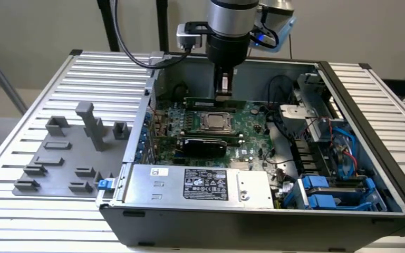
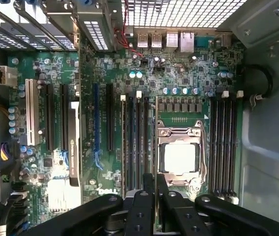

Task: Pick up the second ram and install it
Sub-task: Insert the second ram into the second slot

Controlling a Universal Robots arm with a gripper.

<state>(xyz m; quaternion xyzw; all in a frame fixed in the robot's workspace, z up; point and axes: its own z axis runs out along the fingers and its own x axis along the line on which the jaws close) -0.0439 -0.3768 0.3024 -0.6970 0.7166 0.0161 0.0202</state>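
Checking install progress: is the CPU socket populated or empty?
Populated: the CPU socket holds a silvery chip under its metal frame, also in the wrist view.

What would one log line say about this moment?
black robot gripper | inside open grey computer case | above long thin green memory stick standing beside silver CPU socket | grasp: unclear

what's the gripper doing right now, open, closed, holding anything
Gripper: closed on the ram, over the motherboard inside the case.
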